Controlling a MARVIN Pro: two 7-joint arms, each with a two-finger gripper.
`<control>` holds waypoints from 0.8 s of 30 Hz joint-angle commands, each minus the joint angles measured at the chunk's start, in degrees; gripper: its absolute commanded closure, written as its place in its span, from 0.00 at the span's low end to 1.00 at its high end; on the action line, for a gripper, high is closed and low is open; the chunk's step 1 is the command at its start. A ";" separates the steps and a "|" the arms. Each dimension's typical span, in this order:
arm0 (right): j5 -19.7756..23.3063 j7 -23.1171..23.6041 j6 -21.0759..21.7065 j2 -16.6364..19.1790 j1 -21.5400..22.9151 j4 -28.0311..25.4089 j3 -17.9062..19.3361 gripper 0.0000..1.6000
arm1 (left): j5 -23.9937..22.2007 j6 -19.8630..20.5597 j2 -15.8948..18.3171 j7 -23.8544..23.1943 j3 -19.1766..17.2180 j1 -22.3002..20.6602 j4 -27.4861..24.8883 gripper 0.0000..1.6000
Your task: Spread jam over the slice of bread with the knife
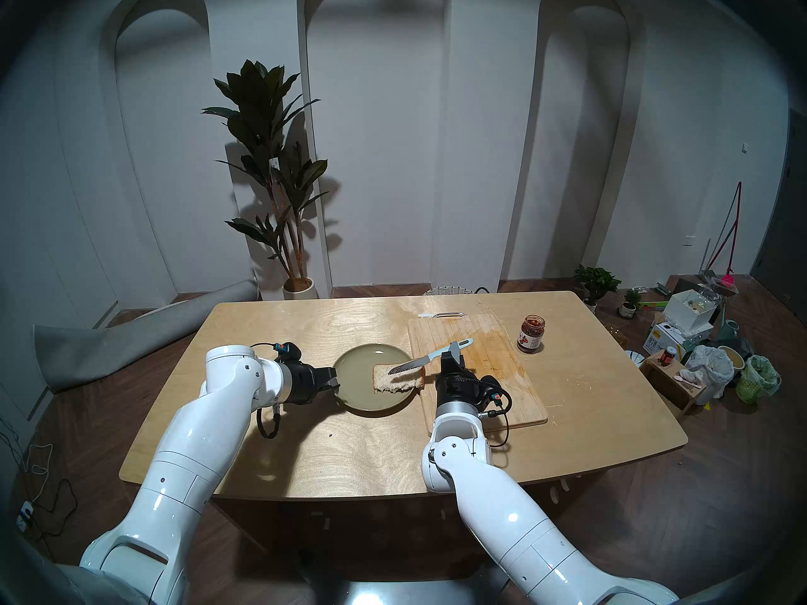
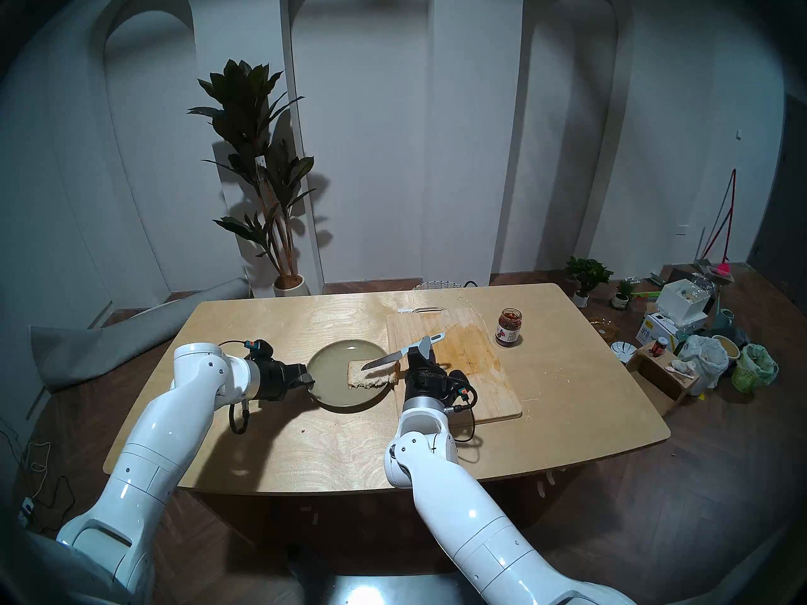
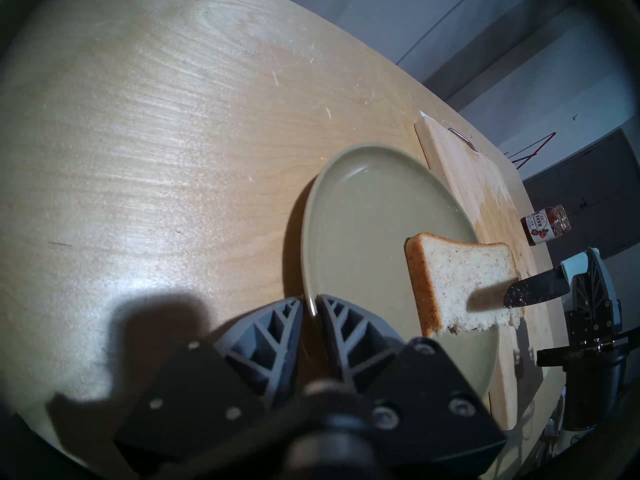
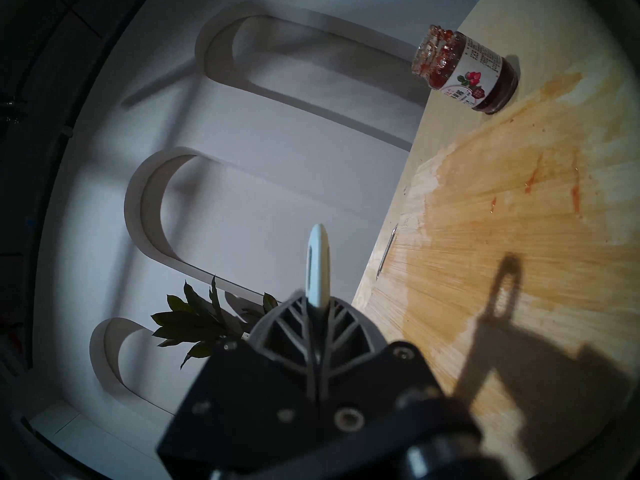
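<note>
The slice of bread point(image 1: 398, 378) lies on the right side of a grey-green plate point(image 1: 353, 394), ragged edge toward me; it also shows in the left wrist view point(image 3: 460, 285). My right gripper point(image 1: 454, 354) is shut on the knife's pale blue-grey handle point(image 4: 318, 264). The knife point(image 1: 419, 362) hovers with its dark blade just above the bread, the tip point(image 3: 516, 297) smeared with dark red jam. My left gripper point(image 3: 313, 301) is shut on the plate's left rim. The open jam jar point(image 1: 531, 334) stands far right on the table, also in the right wrist view point(image 4: 465, 69).
A wooden cutting board point(image 1: 476, 368) with wet jam stains lies right of the plate, under my right wrist. The wooden table point(image 1: 305, 438) is bare at front and left. Clutter, boxes and bags point(image 1: 707, 364) sit on the floor to the right.
</note>
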 commanded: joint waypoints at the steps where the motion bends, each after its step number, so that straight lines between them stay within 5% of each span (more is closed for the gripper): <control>1: -6.31 -3.46 -1.63 0.04 2.83 -1.33 -2.04 1.00 | -0.22 -0.12 0.13 -0.27 0.07 -1.55 0.04 0.65; 15: -14.09 -9.36 -4.13 -2.29 6.53 7.13 -4.96 1.00 | -0.82 -0.12 0.28 -0.51 0.52 -1.95 1.05 0.71; 20: -14.18 -10.24 -4.61 -2.63 7.04 8.92 -5.00 1.00 | -1.08 -0.12 0.38 -0.57 0.55 -2.10 1.30 0.80; 21: -14.15 -10.21 -4.69 -2.59 7.11 9.05 -5.06 1.00 | -1.10 -0.12 0.42 -0.61 0.58 -2.14 1.36 0.91; 24: -14.31 -10.70 -5.01 -2.52 7.25 9.18 -5.07 1.00 | -1.21 -0.12 0.60 -0.89 0.75 -2.31 1.61 1.00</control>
